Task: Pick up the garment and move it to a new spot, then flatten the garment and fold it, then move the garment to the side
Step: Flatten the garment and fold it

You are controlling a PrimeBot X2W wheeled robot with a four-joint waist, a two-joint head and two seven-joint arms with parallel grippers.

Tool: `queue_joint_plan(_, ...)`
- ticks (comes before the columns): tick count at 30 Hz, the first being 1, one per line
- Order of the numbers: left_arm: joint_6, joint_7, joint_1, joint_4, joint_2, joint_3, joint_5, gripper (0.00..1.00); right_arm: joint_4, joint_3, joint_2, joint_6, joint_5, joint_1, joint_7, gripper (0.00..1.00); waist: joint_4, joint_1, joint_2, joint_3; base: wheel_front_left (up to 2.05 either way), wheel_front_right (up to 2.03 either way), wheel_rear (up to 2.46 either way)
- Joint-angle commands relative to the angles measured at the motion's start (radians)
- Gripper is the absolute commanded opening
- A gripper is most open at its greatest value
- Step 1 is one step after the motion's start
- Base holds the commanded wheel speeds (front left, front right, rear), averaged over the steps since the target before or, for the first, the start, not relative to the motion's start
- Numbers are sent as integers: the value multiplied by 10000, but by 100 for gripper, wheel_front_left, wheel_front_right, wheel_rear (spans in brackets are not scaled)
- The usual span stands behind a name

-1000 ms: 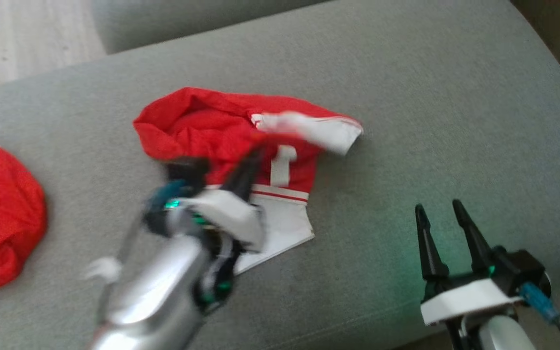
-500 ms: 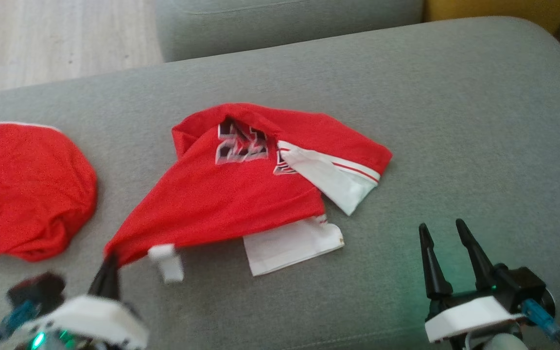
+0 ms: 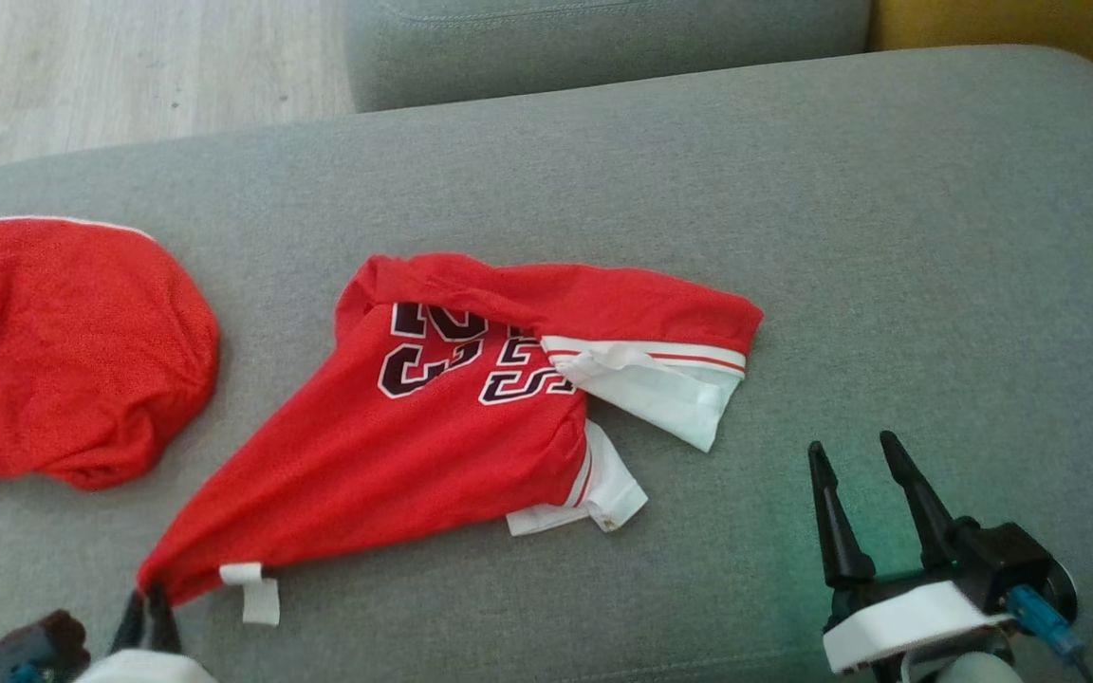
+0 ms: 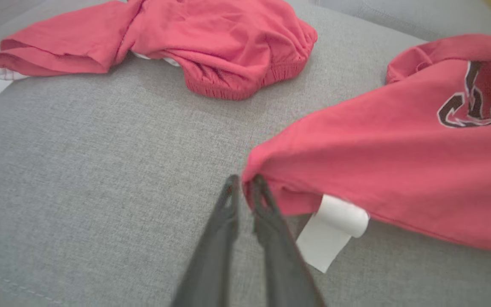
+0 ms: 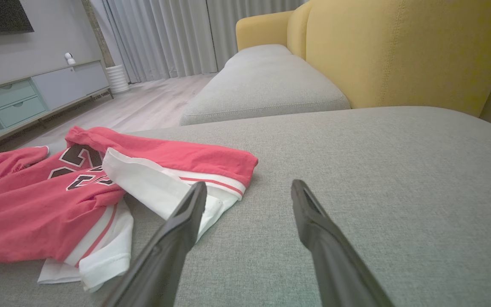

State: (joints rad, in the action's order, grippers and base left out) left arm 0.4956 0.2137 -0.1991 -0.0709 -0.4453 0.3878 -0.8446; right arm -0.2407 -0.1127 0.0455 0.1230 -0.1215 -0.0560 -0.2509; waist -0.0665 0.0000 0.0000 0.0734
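The garment (image 3: 433, 446) is a red jersey with white trim and dark numbers, lying on the grey cushion (image 3: 888, 237). Its body is drawn out to a point at the near left. My left gripper (image 3: 150, 607) pinches that corner at the bottom edge of the head view. In the left wrist view the gripper (image 4: 244, 184) has its fingers almost together on the red corner of the garment (image 4: 377, 162), beside a white label (image 4: 330, 230). My right gripper (image 3: 855, 455) stands open to the right of the garment and holds nothing. The right wrist view shows the gripper (image 5: 249, 192) near the garment's (image 5: 36, 213) white sleeve.
A second red cloth (image 3: 63, 351) lies bunched at the cushion's left end, also seen in the left wrist view (image 4: 211, 38). A neighbouring grey cushion (image 5: 267, 81) and a yellow sofa back (image 5: 399, 51) lie beyond. Wooden floor (image 3: 129, 66) is at the far left.
My left gripper has drawn the garment's corner toward the near left, spreading the bunched jersey so its numbers face up. The head camera shifted. The right gripper stayed open in place.
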Motion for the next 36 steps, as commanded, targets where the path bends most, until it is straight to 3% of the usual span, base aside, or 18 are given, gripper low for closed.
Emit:
queue_joint_plan(1, 204, -16, 430, 149, -287, -261, 228, 100, 241, -249, 47, 77, 68, 247, -109, 100, -107, 0, 0, -61, 0, 0, 0)
queue_joint_plan(6, 1019, -439, 357, 1065, -720, 2, 822, 100, 209, -212, 47, 77, 69, 163, -109, 100, -348, 0, 0, -213, 0, 0, 0)
queue_joint_plan(11, 1201, -1087, 871, 2551, -1017, 887, 1606, 100, 192, -260, 47, 77, 33, 117, -109, 100, -524, 0, 0, -283, 0, 0, 0)
queue_joint_plan(13, 989, -1589, 1524, 3067, -991, 1656, 2087, 100, 195, -306, 47, 77, 11, 139, -109, 100, -602, 0, 0, -250, 0, 0, 0)
queue_joint_plan(17, 141, -2620, 3170, 2964, -257, 3358, 2852, 100, 179, -467, 47, 77, -37, 304, -109, 100, -869, 0, 0, -132, 0, 0, 0)
queue_joint_plan(22, -982, -3415, 4939, 1460, 1187, 4936, 3369, 100, 234, -580, 47, 77, -138, 544, -109, 100, -1328, 0, 0, 179, 0, 0, 0)
queue_joint_plan(26, -1829, -3922, 5911, -156, 1956, 5760, 3541, 100, 209, -599, 47, 77, -213, 620, -109, 100, -1675, 0, 0, 380, 0, 0, 0)
queue_joint_plan(30, -2282, -4429, 6663, -1708, 2211, 6198, 3780, 100, 202, -569, 47, 77, -288, 685, -109, 100, -1977, 0, 0, 520, 0, 0, 0)
queue_joint_plan(36, -2586, -5143, 7363, -3342, 2283, 6547, 4005, 100, 205, -525, 47, 77, -366, 706, -109, 100, -2178, 0, 0, 602, 0, 0, 0)
